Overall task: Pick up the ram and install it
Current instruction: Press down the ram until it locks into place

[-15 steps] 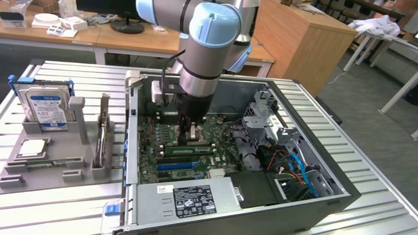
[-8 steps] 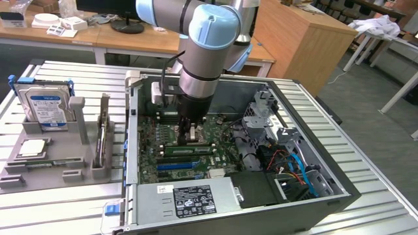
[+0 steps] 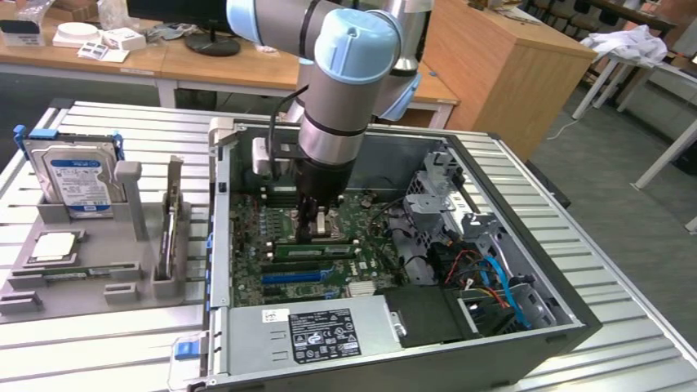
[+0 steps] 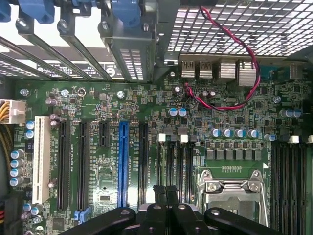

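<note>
1. Claw: my fingers are pressed together with nothing pinched between them, low over the motherboard inside the case.
2. Ram: green stick at the black slots just beside my fingertips; whether we touch I cannot tell. Its long axis runs from the exterior view's left to its right.
3. Writing: power-supply label and hard drive blue label, both unreadable.

Work surface: a ribbed grey metal table filled the foreground.
Behind: a long wooden desk carried small white boxes and a black monitor stand.
Exterior view's right: a tall wooden cabinet stood beside white table legs.
Floor: grey-blue.
</note>
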